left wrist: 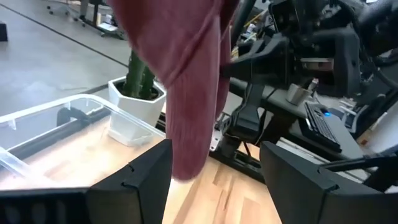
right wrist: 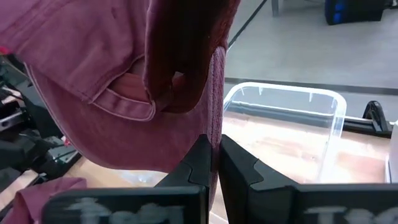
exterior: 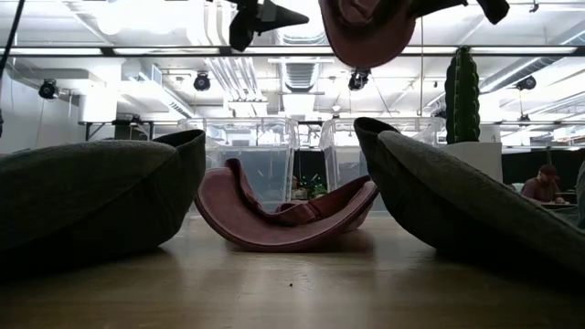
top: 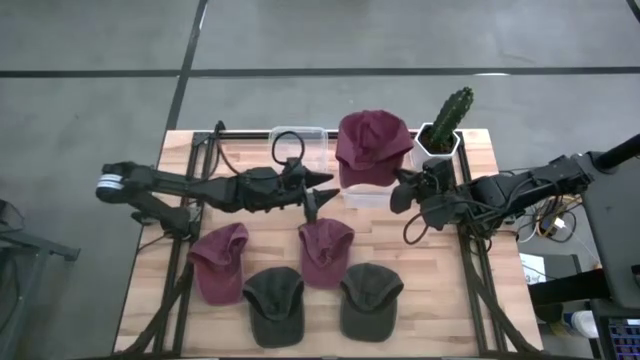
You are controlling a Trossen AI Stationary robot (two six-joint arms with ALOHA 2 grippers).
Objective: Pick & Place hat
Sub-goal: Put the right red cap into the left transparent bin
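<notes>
A potted cactus stands at the wooden table's far edge beside 2 clear bins.

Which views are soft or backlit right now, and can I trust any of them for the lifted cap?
Low view: ceiling lights backlight the lifted maroon cap; the near dark grey caps are dim. Right wrist view: the right gripper shows shut on the cap's fabric, its lower housing smeared. High view: evenly lit, clearest for the lifted maroon cap.

Open-plan lab, exposed ceiling ducts, concrete floor
</notes>
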